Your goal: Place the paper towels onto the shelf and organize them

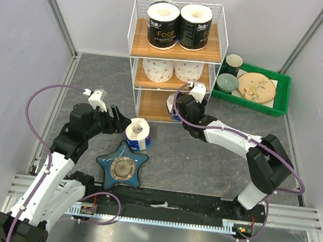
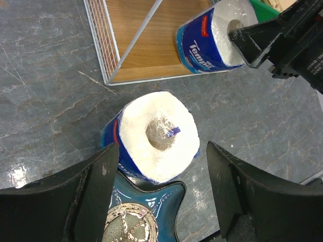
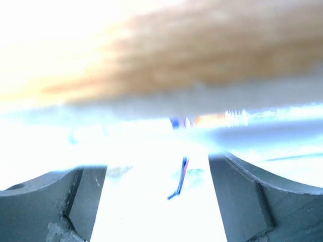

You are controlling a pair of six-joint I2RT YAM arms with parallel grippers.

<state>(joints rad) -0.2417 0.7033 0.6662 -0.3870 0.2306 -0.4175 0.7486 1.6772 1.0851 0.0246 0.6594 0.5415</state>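
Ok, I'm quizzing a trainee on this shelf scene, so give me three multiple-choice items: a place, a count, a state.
1. Where are the black-wrapped rolls? A top tier B bottom tier C green tray
2. How many rolls on the middle tier? A one B two C four
3. The left hand is: A shut on a roll B open C shut, empty
Key: 1 A, both stand up top; 2 B, two white rolls there; 3 B, its fingers are spread in the air, short of the upright blue roll.
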